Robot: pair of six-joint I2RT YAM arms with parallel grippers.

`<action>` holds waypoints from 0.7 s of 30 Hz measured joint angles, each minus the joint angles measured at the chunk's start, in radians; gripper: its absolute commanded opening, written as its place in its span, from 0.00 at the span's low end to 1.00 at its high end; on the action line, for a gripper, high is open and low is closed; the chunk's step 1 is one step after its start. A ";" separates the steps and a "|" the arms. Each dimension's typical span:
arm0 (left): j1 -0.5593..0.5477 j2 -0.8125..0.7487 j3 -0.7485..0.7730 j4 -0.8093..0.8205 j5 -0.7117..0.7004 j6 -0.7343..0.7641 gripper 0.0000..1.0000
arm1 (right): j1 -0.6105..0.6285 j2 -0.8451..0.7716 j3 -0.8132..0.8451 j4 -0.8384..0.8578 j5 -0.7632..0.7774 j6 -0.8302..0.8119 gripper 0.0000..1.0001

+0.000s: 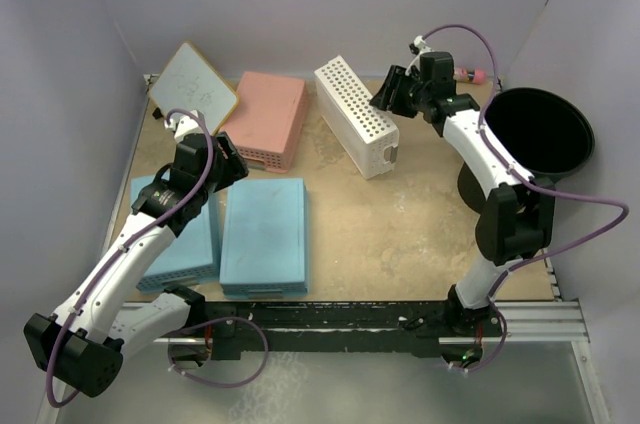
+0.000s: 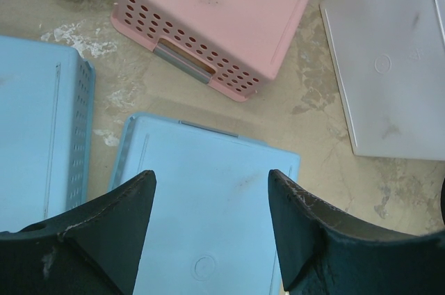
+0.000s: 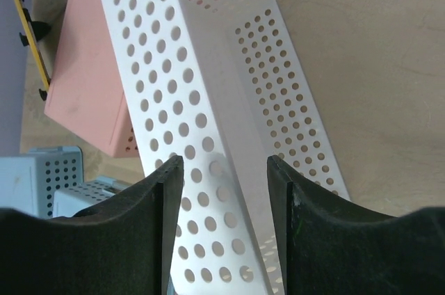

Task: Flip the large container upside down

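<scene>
Top external view is showing the large container (image 1: 548, 132) sitting upright, mouth open to the ceiling, at the right edge of the surface (image 1: 400, 234). The right pincer (image 1: 388, 94) is hanging left of the container and well apart from it, over the white perforated basket (image 1: 357, 119). The right wrist view is showing its jaws parted and gripping nothing. The left pincer (image 1: 230, 159) is hovering much farther left of the container, above the blue baskets (image 1: 263, 234), its jaws likewise parted and empty.

I am judging this to be the approach step, since nothing is touching the container yet. The next move is calling for the right arm to close on the white perforated basket, then turn it straight. With a basket this bulky, a shallow pinch is risking a slip.
</scene>
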 measured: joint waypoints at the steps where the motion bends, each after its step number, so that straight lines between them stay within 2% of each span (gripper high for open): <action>1: 0.000 0.000 0.000 0.000 0.000 0.000 0.63 | 0.000 0.000 0.006 0.000 0.000 -0.002 0.50; 5: 0.000 0.000 0.000 0.000 0.000 0.000 0.63 | 0.000 0.001 0.032 0.002 0.000 -0.007 0.41; 13: 0.000 0.000 0.000 0.000 0.000 0.000 0.63 | 0.000 0.032 0.050 0.002 0.018 -0.008 0.38; 17: 0.000 0.000 0.000 0.000 0.002 0.000 0.63 | 0.000 0.064 0.056 0.003 0.016 -0.007 0.24; 21: 0.000 0.000 0.000 0.000 0.004 0.000 0.63 | 0.001 0.067 0.066 0.016 0.011 -0.006 0.05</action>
